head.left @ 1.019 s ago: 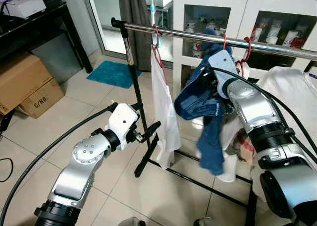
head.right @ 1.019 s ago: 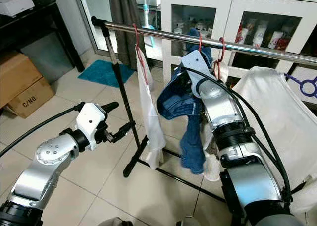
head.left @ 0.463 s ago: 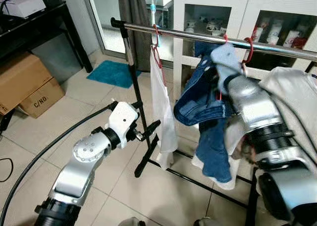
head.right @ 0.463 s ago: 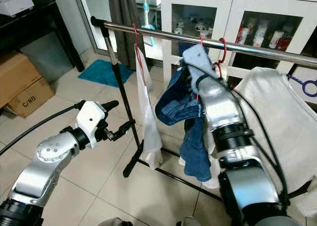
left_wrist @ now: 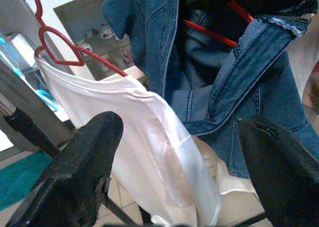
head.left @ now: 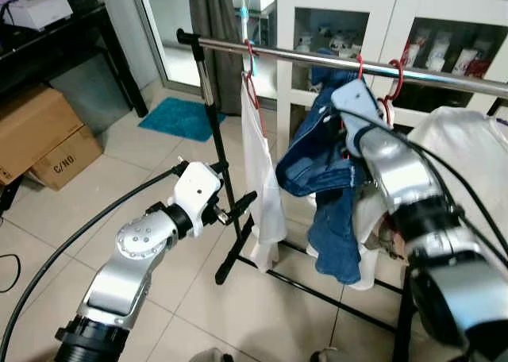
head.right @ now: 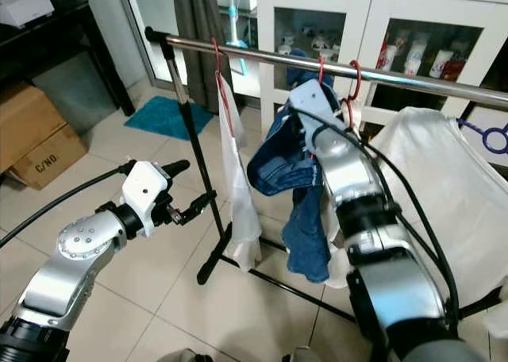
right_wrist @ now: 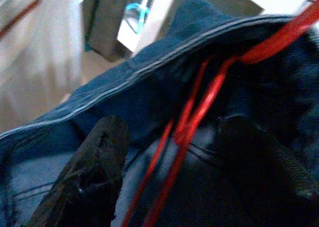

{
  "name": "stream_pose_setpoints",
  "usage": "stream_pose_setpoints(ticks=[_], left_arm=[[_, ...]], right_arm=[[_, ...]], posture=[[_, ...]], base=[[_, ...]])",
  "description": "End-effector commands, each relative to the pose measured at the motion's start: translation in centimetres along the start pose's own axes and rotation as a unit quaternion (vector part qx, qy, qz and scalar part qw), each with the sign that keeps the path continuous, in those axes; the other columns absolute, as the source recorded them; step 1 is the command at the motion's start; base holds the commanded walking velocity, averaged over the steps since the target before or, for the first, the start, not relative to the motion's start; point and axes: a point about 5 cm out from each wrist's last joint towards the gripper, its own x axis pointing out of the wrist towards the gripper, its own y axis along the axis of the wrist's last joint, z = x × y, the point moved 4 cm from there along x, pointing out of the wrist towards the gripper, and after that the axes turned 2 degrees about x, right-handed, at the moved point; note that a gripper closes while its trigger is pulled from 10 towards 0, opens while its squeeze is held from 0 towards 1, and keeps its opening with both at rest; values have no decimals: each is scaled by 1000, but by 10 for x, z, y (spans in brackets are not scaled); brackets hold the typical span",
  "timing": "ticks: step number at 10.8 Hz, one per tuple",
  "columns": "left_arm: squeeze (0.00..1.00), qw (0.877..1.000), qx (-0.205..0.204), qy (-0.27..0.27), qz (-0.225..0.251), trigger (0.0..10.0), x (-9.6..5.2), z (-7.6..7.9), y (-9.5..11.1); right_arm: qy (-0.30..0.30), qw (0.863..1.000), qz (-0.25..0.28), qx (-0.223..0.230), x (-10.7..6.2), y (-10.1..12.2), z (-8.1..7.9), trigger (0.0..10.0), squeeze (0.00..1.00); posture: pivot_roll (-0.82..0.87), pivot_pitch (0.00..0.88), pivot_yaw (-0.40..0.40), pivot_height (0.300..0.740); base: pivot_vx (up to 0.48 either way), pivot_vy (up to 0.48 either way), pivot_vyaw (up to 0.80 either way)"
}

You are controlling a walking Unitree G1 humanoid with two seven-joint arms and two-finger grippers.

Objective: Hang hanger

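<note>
The red hanger (right_wrist: 194, 122), draped in a denim garment (head.left: 321, 171), hangs hooked over the metal rail (head.left: 317, 58). The right gripper (right_wrist: 174, 152) sits against its neck with fingers spread on either side of the red wire. At nine o'clock of the denim garment hangs a white shirt (head.left: 262, 179); the left gripper (head.left: 238, 207), fingers parted, is beside the shirt.

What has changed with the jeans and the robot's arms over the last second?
The right gripper, open around the red wire hanger carrying the blue denim jeans, shifted slightly half a second ago and has settled back beneath the steel clothes rail, the hanger's hook over the rail. The left gripper, the white shirt on its red hanger and the cardboard boxes stayed put.
</note>
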Motion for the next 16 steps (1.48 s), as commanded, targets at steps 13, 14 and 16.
stream_pose_setpoints(ticks=[13,14,16], left_arm=[[0,1000,12,-9,7,10000,0,0,4],[0,1000,12,-9,7,10000,1,0,4],[0,1000,9,-11,8,10000,1,0,4]], right_arm=[[2,994,-5,110,15,-8,-1,0,0],[2,993,-10,115,15,-11,-2,0,0],[1,992,-12,125,16,-12,-3,0,0]], posture=[[-80,0,102,740],[-81,0,102,740],[-81,0,104,740]], base=[[0,0,0],[0,0,0],[0,0,0]])
